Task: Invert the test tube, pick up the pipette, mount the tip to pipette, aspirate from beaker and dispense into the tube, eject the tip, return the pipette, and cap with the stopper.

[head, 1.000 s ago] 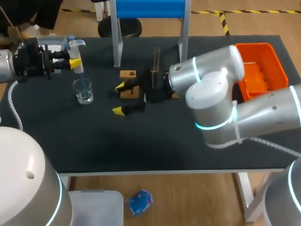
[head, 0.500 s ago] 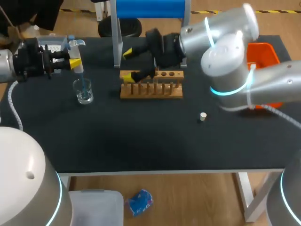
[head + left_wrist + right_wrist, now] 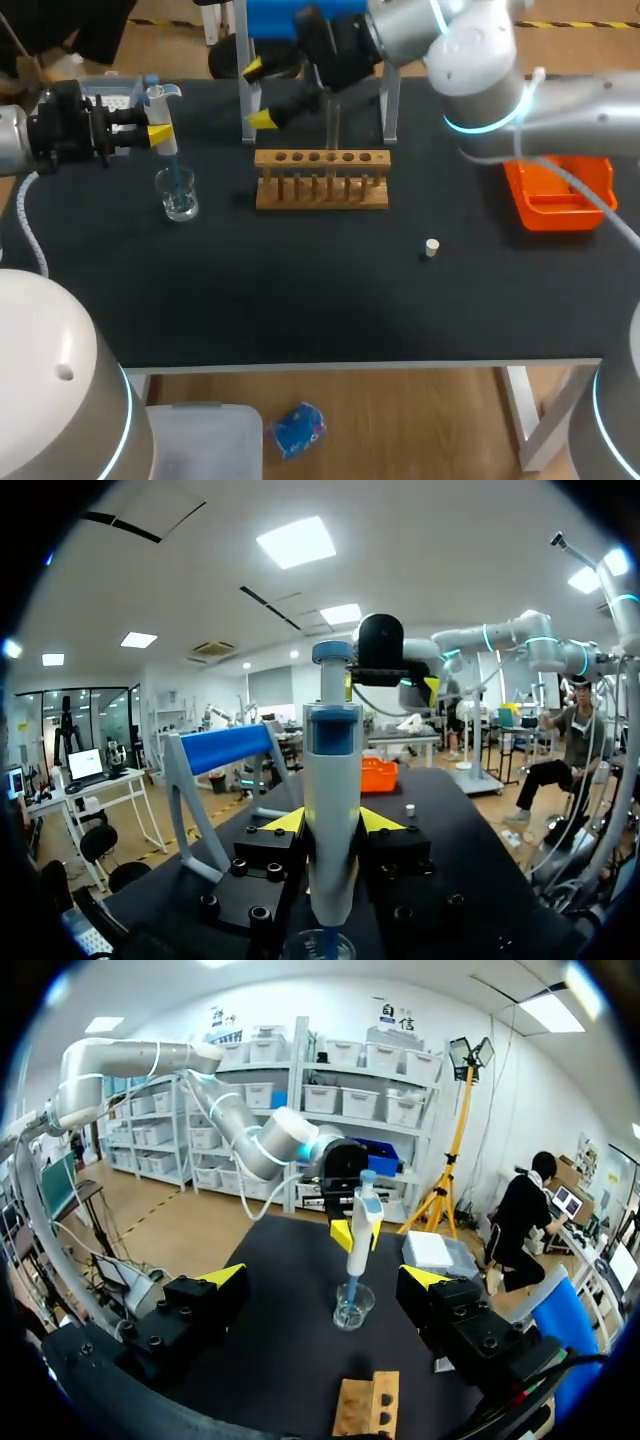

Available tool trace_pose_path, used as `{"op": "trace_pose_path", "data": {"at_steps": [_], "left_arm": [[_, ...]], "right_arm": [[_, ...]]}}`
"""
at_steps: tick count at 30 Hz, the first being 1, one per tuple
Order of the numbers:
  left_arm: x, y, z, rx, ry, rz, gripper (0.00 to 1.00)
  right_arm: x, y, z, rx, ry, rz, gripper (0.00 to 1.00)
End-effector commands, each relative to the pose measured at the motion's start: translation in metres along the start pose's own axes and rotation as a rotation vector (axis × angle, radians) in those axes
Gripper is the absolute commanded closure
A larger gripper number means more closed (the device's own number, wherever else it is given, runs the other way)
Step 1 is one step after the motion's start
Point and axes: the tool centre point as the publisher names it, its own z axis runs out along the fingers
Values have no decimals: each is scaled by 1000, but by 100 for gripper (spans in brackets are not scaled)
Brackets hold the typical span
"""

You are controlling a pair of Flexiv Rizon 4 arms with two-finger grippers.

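Here, at the counter's (image 3: 300, 300) left edge, the left arm (image 3: 20, 140) comes in level. Its jaws are closed on the pipette (image 3: 160, 108), a yellow fingertip (image 3: 285, 822) pressing on each side of the body in the left wrist view. The pipette hangs upright with its blue tip (image 3: 176, 178) dipping down into the glass beaker (image 3: 181, 200), which stands on the counter right under it. A pale tip box (image 3: 108, 95) sits just behind those jaws.

Further along stands the blue-topped stand (image 3: 305, 18) at the back edge. In front of it hang the right arm's (image 3: 470, 60) jaws, spread wide with nothing between the yellow fingertips (image 3: 225, 1275); they face the pipette and beaker in the right wrist view. Below them is the wooden rack (image 3: 320, 182), and the test tube (image 3: 333, 135) stands upright in one of its holes, close beside the right jaws but not gripped.

The small stopper (image 3: 431, 247) lies alone on the counter, well apart from the rack. An orange bin (image 3: 555, 195) rests near the right edge.
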Motion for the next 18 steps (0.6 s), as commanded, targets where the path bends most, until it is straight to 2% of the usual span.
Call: {"op": "trace_pose_path", "data": {"at_steps": [1,17,18], "left_arm": [[0,0,0,1,-2,1,100],[0,0,0,1,-2,1,100],[0,0,0,1,-2,1,100]], "right_arm": [[-12,9,14,49,105,-2,0],[-13,7,15,47,107,-4,0],[-13,7,15,43,113,-13,31]]}}
